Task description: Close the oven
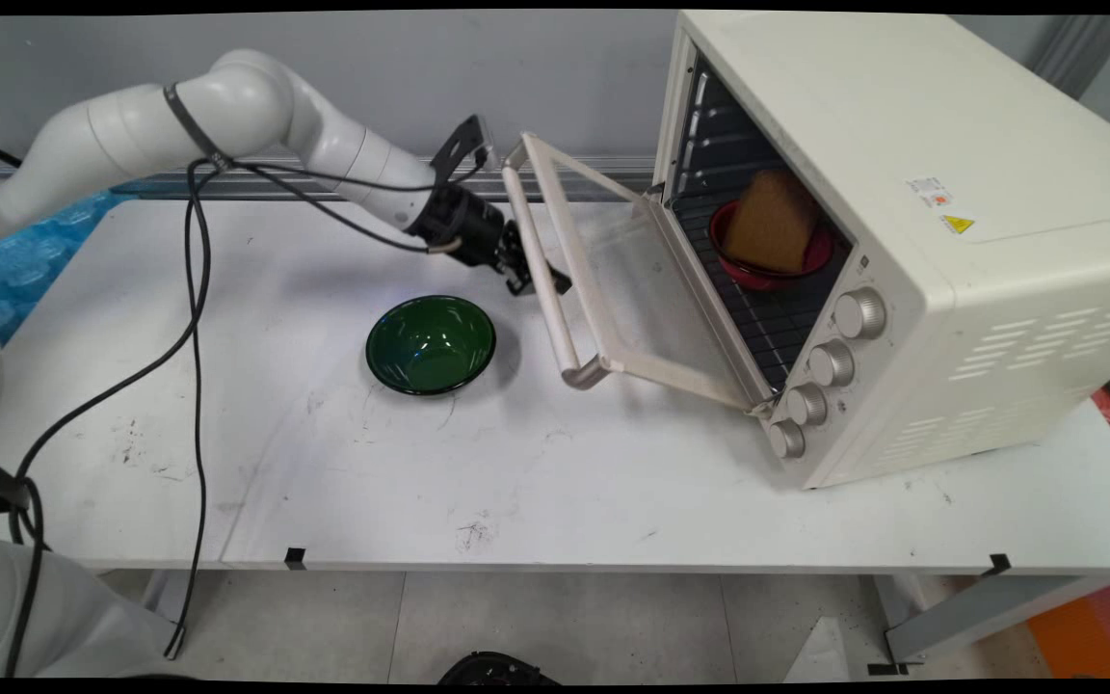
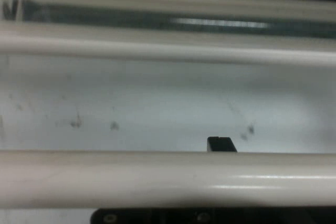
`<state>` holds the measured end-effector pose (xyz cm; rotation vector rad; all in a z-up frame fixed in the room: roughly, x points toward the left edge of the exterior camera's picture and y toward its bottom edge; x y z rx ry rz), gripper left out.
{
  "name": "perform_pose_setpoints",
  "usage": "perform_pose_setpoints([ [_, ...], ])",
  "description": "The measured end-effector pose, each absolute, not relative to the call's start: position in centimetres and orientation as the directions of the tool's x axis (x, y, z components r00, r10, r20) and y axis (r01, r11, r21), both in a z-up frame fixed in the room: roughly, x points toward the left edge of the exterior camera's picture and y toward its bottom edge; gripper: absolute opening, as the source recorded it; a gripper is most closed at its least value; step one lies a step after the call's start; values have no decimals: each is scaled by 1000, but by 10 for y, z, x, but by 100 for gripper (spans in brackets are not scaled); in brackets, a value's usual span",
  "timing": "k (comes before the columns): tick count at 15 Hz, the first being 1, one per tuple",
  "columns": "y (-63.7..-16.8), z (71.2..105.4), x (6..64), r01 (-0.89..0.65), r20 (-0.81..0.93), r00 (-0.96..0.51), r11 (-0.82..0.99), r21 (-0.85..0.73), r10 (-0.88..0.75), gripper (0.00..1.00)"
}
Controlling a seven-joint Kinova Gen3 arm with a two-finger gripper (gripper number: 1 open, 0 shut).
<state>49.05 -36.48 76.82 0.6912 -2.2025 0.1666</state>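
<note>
The claw (image 1: 528,272) sits at the half-open oven door's handle (image 1: 541,275), its grip impossible to judge, the green bowl (image 1: 431,343) just below.

A cream handle bar (image 2: 168,178) crosses the claw (image 2: 220,153), one black fingertip (image 2: 221,144) showing beyond it.

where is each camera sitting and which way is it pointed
Main view: fixed above the table's near side, looking down across the white table to the wall; shows the white arm, its cables and the end effector at the oven door handle, beside a green bowl and the toaster oven.
Hand view: on the hand, looking along the end effector; the handle crosses close in front, one black fingertip showing above it.
Shared: handle, door, table.
</note>
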Motion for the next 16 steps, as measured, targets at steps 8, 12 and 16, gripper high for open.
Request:
perform_pose_setpoints([
  [8,-394,822,472,-543,793,-463,834,101,-397,0],
  [12,-404,846,465,-551,812,-437,829,99,-388,0],
  [16,-408,866,463,-553,822,-424,828,97,-380,0],
])
